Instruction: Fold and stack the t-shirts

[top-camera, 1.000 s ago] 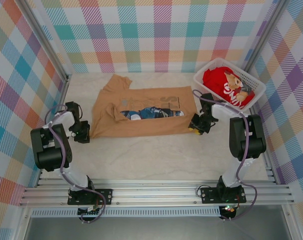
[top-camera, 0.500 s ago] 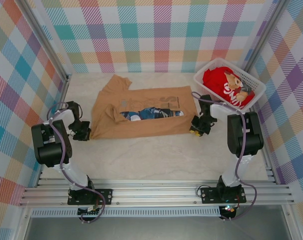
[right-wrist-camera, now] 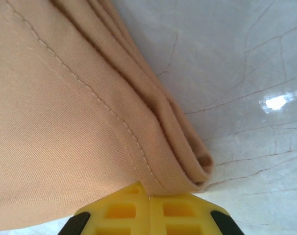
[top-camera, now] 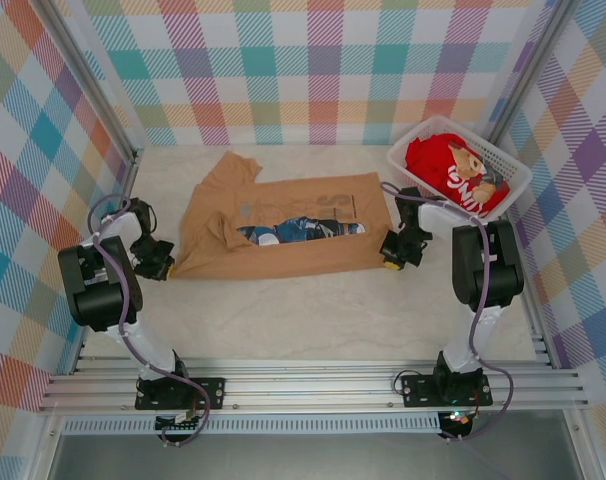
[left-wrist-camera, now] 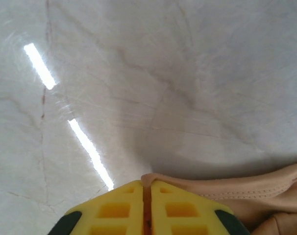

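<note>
From the overhead camera I see the tan t-shirt (top-camera: 283,260) spread across the middle of the table (top-camera: 313,320), lying sideways with its length running left to right. One sleeve sticks out toward the back wall at the left end. A strip of blue print (top-camera: 298,228) shows through a gap in the upper layer of cloth.

My left tool (top-camera: 155,262) sits low at the near left corner of the shirt. On the left wrist camera its yellow pads (left-wrist-camera: 114,210) are pressed together, with a thin edge of the tan t-shirt (left-wrist-camera: 246,188) pinched in the seam between them. The rest of that hem trails off to the right over the pale marbled table (left-wrist-camera: 138,73).

My right tool (top-camera: 391,250) is down at the near right corner of the same shirt. On the right wrist camera its pads (right-wrist-camera: 119,210) are closed tight, and the folded, stitched hem of the tan t-shirt (right-wrist-camera: 65,122) runs straight into their tips, so I read it as gripping that corner. Bare table (right-wrist-camera: 236,73) shows beside the cloth.

The red t-shirt (top-camera: 438,160) lies bunched in the white basket (top-camera: 490,147) at the far right corner of the table, its bear print facing up, well apart from both tools.
</note>
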Controlling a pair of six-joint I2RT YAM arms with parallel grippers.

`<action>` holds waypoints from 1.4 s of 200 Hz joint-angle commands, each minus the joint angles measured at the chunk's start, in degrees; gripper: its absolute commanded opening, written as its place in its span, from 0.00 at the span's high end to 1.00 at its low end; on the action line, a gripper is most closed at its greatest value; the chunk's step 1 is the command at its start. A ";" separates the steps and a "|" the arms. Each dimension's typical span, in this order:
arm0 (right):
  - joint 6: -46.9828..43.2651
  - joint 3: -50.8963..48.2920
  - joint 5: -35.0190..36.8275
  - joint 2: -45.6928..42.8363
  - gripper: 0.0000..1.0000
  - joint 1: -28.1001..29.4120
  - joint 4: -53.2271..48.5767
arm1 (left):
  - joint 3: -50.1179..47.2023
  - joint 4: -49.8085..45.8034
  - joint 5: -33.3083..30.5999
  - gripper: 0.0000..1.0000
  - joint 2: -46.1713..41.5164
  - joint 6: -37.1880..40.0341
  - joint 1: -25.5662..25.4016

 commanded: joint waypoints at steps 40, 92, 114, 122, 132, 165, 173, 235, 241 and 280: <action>0.59 -0.65 2.64 -7.08 0.75 1.13 -3.76 | 3.48 -7.42 -7.62 0.58 -6.63 1.52 -1.72; 1.21 -0.28 -0.40 -10.79 0.73 2.70 0.31 | -0.57 -4.61 -0.03 0.73 -10.52 -4.31 -18.25; 1.21 1.33 -2.66 -7.84 0.75 2.72 2.49 | -2.17 -2.41 0.62 0.76 -8.02 -5.39 -18.40; 1.30 1.90 -2.75 -6.72 0.76 2.72 2.86 | -1.39 -2.44 -0.59 0.77 -6.68 -4.27 -18.30; 1.22 2.54 -2.00 -5.04 0.76 2.66 2.76 | 0.02 -2.78 -2.27 0.79 -4.71 -2.62 -17.59; 1.02 3.47 3.68 0.64 0.78 1.46 0.46 | 0.78 -1.63 -5.40 0.82 0.46 1.38 -14.28; 0.88 3.50 4.76 1.35 0.78 1.24 -0.39 | 1.05 -1.91 -6.71 0.83 1.45 2.49 -13.97; 1.45 -2.26 4.80 -1.24 0.75 1.41 -5.22 | -5.75 -0.79 -7.13 0.83 -0.84 4.66 -15.10; 1.69 -3.47 4.69 -2.18 0.75 1.50 -5.72 | -6.73 -0.96 -7.15 0.83 -1.53 4.44 -15.54; 4.65 -12.30 4.59 -10.76 0.73 2.01 -7.35 | -13.55 -2.82 -8.14 0.83 -7.80 2.68 -17.32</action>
